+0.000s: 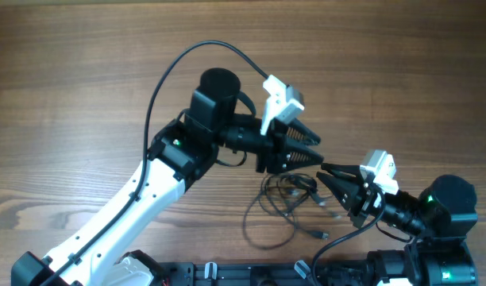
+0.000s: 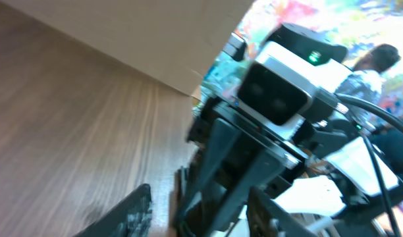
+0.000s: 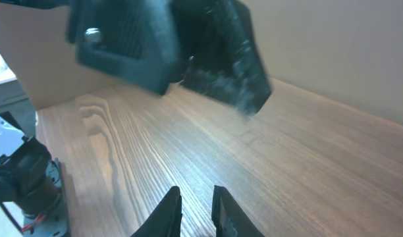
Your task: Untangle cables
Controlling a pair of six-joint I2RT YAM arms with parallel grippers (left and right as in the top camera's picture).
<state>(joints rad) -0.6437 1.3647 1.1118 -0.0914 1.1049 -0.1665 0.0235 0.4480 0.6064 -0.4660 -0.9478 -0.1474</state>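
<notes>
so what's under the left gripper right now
The upper edge of the tangled cables slips beneath the left gripper, lying on the wooden table. The gripper's body hides that part, so any contact with a cord can't be seen.

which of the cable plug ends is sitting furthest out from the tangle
The plug end lowest in the overhead view, on a strand trailing out of the cables. The other plugs lie higher, near the right end effector.

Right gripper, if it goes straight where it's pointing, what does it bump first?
Probably the left gripper, just ahead of the right gripper; their heights are hard to judge from above.
</notes>
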